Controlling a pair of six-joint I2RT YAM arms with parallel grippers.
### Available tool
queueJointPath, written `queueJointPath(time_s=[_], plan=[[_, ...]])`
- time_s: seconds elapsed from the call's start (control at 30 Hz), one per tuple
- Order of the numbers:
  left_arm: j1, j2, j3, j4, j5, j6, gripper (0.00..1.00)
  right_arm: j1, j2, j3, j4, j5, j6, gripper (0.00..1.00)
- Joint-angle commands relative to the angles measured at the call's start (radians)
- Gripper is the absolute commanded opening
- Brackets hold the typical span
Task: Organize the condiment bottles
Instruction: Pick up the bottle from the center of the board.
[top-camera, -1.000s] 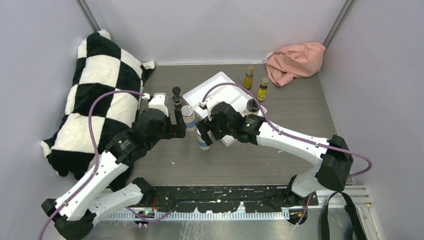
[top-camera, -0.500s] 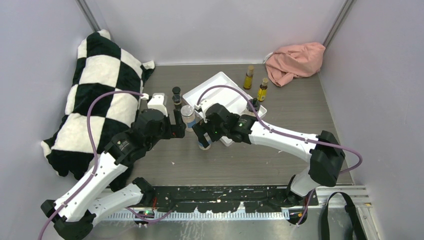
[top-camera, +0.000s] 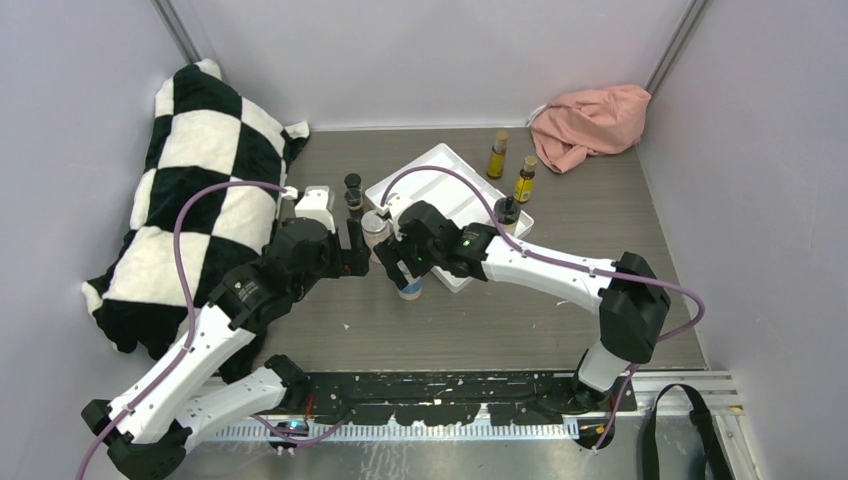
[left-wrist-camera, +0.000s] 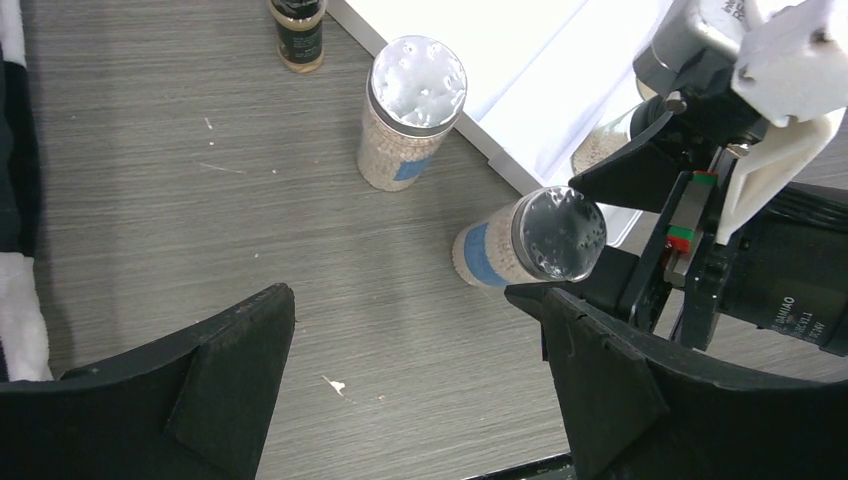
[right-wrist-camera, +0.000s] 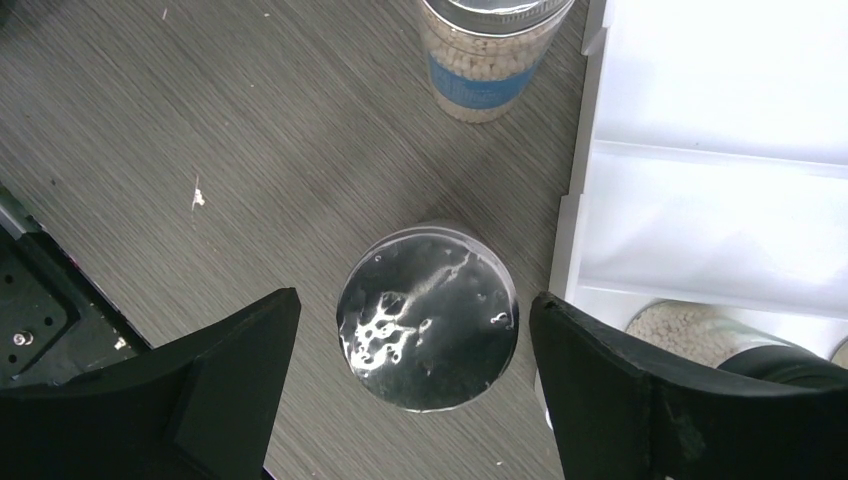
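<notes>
Checkered pillow (top-camera: 190, 180), pink cloth (top-camera: 590, 120), white tray (top-camera: 440, 172).

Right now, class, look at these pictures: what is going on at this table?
The right hand hangs open over a silver-lidded jar that stands on the table beside the white tray. It straddles the jar without gripping it. The left hand is open and empty close by. A second silver-lidded jar stands just beyond.

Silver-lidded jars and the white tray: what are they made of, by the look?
Near jar lid: bright metal or metallised foil, dimpled, mirror glare. Far jar body: clear, glass or plastic, cannot tell; pale granules show through. Tray: matte white, probably moulded plastic or foam, soft ridges.
</notes>
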Motion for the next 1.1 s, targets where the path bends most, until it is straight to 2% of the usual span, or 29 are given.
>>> queueJointPath(time_s=[0.0,0.17,0.2,0.3,0.4,0.47,1.07], plan=[[-0.005,-0.017,0.019,0.025,-0.023,0.018,0.94,-0.003,0.016,0.047,0.03,0.009,-0.014,0.84],[-0.005,-0.023,0.012,0.028,-0.026,0.021,0.94,-0.005,0.03,0.05,0.021,0.037,-0.01,0.64],[-0.005,-0.023,0.01,0.028,-0.027,0.022,0.94,-0.007,0.03,0.051,0.018,0.044,-0.01,0.57],[-0.005,-0.025,0.009,0.029,-0.028,0.023,0.94,-0.007,0.029,0.055,0.017,0.063,-0.006,0.26],[-0.005,-0.029,0.009,0.029,-0.03,0.023,0.94,-0.007,0.028,0.063,0.014,0.076,-0.006,0.04],[-0.005,-0.034,0.009,0.026,-0.034,0.023,0.94,-0.007,0.024,0.073,0.012,0.083,-0.007,0.01],[-0.005,-0.055,0.044,-0.002,-0.043,0.013,0.94,-0.031,-0.016,0.262,-0.054,0.186,-0.036,0.01]])
